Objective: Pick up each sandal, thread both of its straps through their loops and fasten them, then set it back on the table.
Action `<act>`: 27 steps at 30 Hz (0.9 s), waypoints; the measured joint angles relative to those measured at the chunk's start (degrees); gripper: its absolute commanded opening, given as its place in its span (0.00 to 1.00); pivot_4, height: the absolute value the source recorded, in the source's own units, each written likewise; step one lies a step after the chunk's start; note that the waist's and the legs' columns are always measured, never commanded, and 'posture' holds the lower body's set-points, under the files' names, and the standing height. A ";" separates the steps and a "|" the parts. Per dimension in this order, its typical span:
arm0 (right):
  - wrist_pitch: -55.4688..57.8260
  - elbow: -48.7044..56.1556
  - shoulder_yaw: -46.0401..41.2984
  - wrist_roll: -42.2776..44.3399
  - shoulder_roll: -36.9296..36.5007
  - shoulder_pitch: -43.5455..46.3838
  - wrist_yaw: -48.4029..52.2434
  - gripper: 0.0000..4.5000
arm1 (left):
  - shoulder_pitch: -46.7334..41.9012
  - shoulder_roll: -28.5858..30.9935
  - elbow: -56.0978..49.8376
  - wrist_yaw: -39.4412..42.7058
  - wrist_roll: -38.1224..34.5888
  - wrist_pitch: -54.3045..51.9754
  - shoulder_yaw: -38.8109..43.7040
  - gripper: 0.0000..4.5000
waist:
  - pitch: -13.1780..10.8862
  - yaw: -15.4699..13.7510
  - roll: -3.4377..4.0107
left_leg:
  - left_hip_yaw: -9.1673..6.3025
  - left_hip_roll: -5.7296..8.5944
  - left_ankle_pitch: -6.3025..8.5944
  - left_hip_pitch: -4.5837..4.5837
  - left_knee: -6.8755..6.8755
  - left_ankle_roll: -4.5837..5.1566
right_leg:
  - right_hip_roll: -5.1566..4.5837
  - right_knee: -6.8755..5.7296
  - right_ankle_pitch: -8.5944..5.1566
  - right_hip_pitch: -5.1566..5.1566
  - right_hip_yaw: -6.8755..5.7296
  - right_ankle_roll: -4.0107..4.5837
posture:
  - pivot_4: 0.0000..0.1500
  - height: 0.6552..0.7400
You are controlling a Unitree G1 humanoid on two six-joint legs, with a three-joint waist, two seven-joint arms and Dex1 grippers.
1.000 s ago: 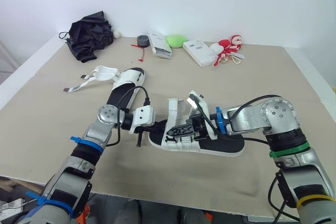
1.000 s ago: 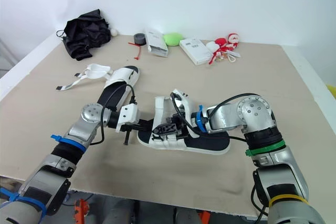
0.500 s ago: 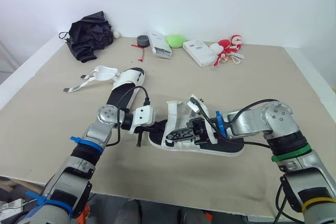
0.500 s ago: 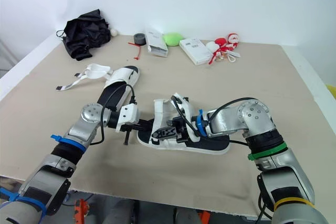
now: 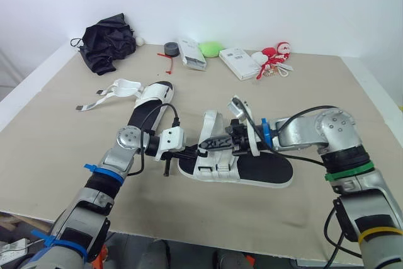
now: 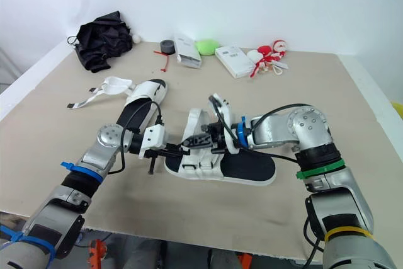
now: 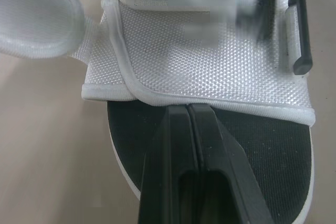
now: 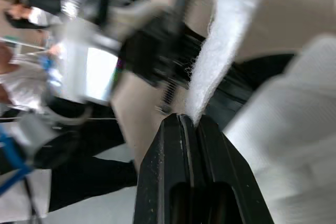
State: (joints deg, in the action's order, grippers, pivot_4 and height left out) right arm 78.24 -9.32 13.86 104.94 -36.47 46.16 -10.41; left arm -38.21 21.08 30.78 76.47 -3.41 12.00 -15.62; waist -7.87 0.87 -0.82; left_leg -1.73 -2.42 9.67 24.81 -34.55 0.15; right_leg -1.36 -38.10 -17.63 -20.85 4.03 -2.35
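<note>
The near sandal (image 5: 267, 169), black-soled with white straps, lies on the table (image 5: 56, 143) between my arms. My left gripper (image 5: 191, 151) is shut on its toe end; in the left wrist view the fingers (image 7: 181, 129) pinch the edge where the white front band (image 7: 210, 66) meets the sole. My right gripper (image 5: 206, 146) hovers just above that front band, shut on a white strap (image 8: 223, 45) that rises from its tips. The second sandal (image 5: 153, 100) lies farther back on the left, its loose straps (image 5: 116, 89) spread out to its left.
Along the table's far edge lie a black cloth bundle (image 5: 108, 45), a tape roll (image 5: 170, 48), a white box (image 5: 191, 53), a green object (image 5: 211, 48), another white box (image 5: 240, 63) and a red-and-white toy (image 5: 275, 55).
My right gripper has risen from low against the sandal's front band and drawn the strap up with it. The left gripper has kept its hold at the toe.
</note>
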 measured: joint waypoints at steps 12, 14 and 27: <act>1.10 3.49 0.12 1.33 -1.18 -2.58 0.13 0.01 | 0.00 -0.02 0.05 0.00 0.00 0.01 0.00 0.00 | 0.00 0.01 0.01 | -0.01 0.01 0.00 -0.02 0.00 0.00 | 0.00 0.00 -0.01 0.02 0.00 -0.01 | 1.00 0.91; 0.66 3.52 0.12 2.27 -1.50 -2.84 0.05 0.01 | 0.00 0.00 0.05 0.00 0.00 0.01 0.00 0.00 | 0.00 0.01 0.01 | 0.00 0.01 0.00 -0.02 0.00 0.00 | 0.00 0.00 0.00 0.01 0.00 0.00 | 1.00 0.91; -0.11 3.54 0.16 4.29 -2.00 -3.11 -0.07 0.01 | 0.04 -0.01 0.03 -0.01 -0.01 0.01 0.00 0.00 | 0.00 0.01 0.01 | -0.01 0.01 0.00 -0.02 0.00 0.00 | 0.01 0.00 0.00 0.02 0.00 -0.01 | 1.00 0.91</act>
State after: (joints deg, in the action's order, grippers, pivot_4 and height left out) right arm 78.12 -5.78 14.02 109.23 -38.46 43.05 -10.48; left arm -38.16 21.07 30.81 76.46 -3.42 12.00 -15.62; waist -7.87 0.88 -0.81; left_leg -1.74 -2.42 9.67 24.79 -34.55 0.15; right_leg -1.36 -38.09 -17.63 -20.83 4.03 -2.36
